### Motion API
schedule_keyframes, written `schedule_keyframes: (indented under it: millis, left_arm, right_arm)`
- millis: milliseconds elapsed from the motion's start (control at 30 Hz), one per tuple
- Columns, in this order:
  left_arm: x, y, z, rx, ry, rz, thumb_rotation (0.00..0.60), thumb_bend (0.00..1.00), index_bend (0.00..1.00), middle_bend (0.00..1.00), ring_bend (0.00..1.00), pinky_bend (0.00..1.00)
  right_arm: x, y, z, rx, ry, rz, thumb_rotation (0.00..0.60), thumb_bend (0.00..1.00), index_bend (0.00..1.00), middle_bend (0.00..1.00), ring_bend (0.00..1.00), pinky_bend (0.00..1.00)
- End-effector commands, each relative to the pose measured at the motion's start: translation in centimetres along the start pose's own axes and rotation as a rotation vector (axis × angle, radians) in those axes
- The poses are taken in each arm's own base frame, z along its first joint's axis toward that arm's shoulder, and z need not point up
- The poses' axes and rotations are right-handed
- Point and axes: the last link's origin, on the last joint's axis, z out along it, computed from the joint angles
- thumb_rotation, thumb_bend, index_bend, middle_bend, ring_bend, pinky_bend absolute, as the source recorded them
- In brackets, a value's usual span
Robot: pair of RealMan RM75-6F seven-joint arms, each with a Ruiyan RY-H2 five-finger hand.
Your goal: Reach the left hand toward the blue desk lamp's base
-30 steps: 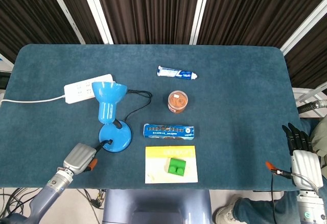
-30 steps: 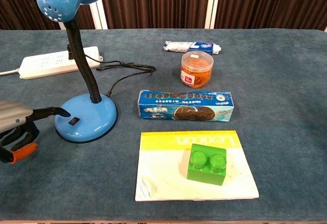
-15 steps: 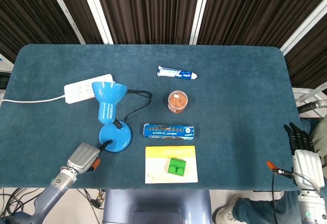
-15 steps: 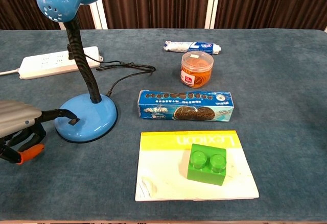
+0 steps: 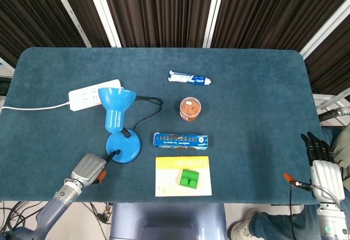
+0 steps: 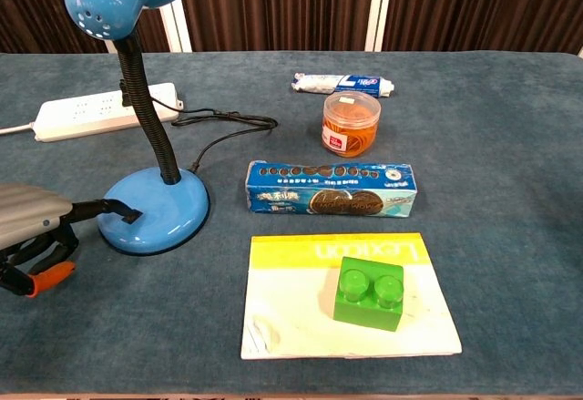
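Where orange contents fill it, lidded jar [image 6: 350,124] upright, near biscuit box [image 6: 332,189]

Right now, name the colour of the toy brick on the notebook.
Green toy brick, clearest in the chest view.

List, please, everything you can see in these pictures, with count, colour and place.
desk lamp: 1, blue, table's left, corded
power strip: 1, white, behind the lamp
toothpaste tube: 1, white and blue, far centre
round tub: 1, clear with orange contents, in front of the tube
biscuit box: 1, blue, centre
booklet: 1, yellow and white, near edge
toy brick: 1, green, on the booklet
table: 1, blue-grey cover
left hand: 1, grey and black, fingertip at the lamp's base
right hand: 1, black and white, beyond the table's right edge
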Motion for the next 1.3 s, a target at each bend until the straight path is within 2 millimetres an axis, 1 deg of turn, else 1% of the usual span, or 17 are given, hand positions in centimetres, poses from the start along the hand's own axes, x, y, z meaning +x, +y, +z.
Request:
schedule_keyframes:
  millis: [33,400,500,567,600,667,733,767,800,833,900,1000,1100,1167,1300]
  left_arm:
    - [-0.1,0.0,0.0,0.000,-0.003,0.001,0.600,0.53,0.08,0.72,0.73,0.82]
    - [-0.2,-0.1,0.5,0.004,-0.019,0.005,0.600,0.53,0.08,0.72,0.73,0.82]
    - [0.1,-0.1,0.4,0.005,-0.011,0.011,0.600,0.53,0.08,0.70,0.71,0.82]
    - [0.8,-0.3,0.1,0.018,0.024,0.029,0.600,0.52,0.08,0.66,0.66,0.79]
    - [1.2,-0.4,-0.1,0.027,0.047,0.037,0.600,0.52,0.08,0.61,0.62,0.74]
    - [2.7,-0.6,-1.0,0.061,0.121,0.039,0.600,0.46,0.09,0.53,0.53,0.59]
    - [4.5,-0.9,-2.3,0.108,0.208,0.025,0.600,0.36,0.11,0.44,0.39,0.40]
    - [5.3,-1.1,-3.0,0.129,0.249,0.019,0.600,0.32,0.11,0.40,0.35,0.35]
    - [6.0,-1.2,-3.6,0.147,0.287,0.010,0.600,0.27,0.11,0.35,0.28,0.29]
    - [6.7,-1.4,-4.3,0.167,0.330,-0.009,0.600,0.24,0.11,0.31,0.24,0.26]
    - [7.4,-1.5,-5.8,0.189,0.374,-0.058,0.600,0.20,0.11,0.23,0.14,0.18]
    - [8.0,-2.1,-8.8,0.199,0.414,-0.165,0.600,0.16,0.12,0.19,0.10,0.11]
    - [7.6,-3.4,-10.6,0.221,0.425,-0.150,0.600,0.13,0.12,0.18,0.08,0.09]
    - [7.3,-4.1,-11.4,0.238,0.437,-0.141,0.600,0.12,0.12,0.18,0.08,0.08]
    - [7.0,-5.0,-12.0,0.236,0.442,-0.163,0.600,0.11,0.12,0.17,0.06,0.07]
  right_arm:
    - [0.0,0.0,0.0,-0.001,0.000,0.001,0.600,0.10,0.00,0.02,0.04,0.00]
    - [0.0,0.0,0.0,-0.003,-0.002,0.002,0.600,0.10,0.00,0.02,0.04,0.00]
    - [0.1,0.0,0.0,-0.002,0.000,0.001,0.600,0.10,0.00,0.02,0.04,0.00]
    - [0.1,0.0,0.0,-0.003,0.002,0.002,0.600,0.10,0.00,0.02,0.04,0.00]
    - [0.1,0.0,0.0,-0.004,0.003,0.002,0.600,0.10,0.00,0.02,0.04,0.00]
    - [0.1,0.1,0.0,-0.005,0.006,0.003,0.600,0.10,0.00,0.02,0.04,0.00]
    - [0.2,0.1,0.0,-0.006,0.007,0.005,0.600,0.10,0.00,0.02,0.04,0.00]
    - [0.2,0.1,0.0,-0.006,0.007,0.006,0.600,0.10,0.00,0.02,0.04,0.00]
    - [0.2,0.0,0.0,-0.005,0.009,0.006,0.600,0.10,0.00,0.02,0.04,0.00]
    - [0.2,0.0,0.0,-0.005,0.008,0.006,0.600,0.10,0.00,0.02,0.04,0.00]
    - [0.2,0.0,0.0,-0.003,0.007,0.006,0.600,0.10,0.00,0.02,0.04,0.00]
    - [0.1,-0.1,0.0,-0.001,0.003,0.006,0.600,0.10,0.00,0.02,0.04,0.00]
    - [0.0,-0.1,0.0,0.001,0.002,0.005,0.600,0.10,0.00,0.02,0.04,0.00]
    - [0.0,-0.2,-0.1,0.002,0.003,0.005,0.600,0.10,0.00,0.02,0.04,0.00]
    - [0.0,-0.2,-0.1,0.002,0.000,0.004,0.600,0.10,0.00,0.02,0.04,0.00]
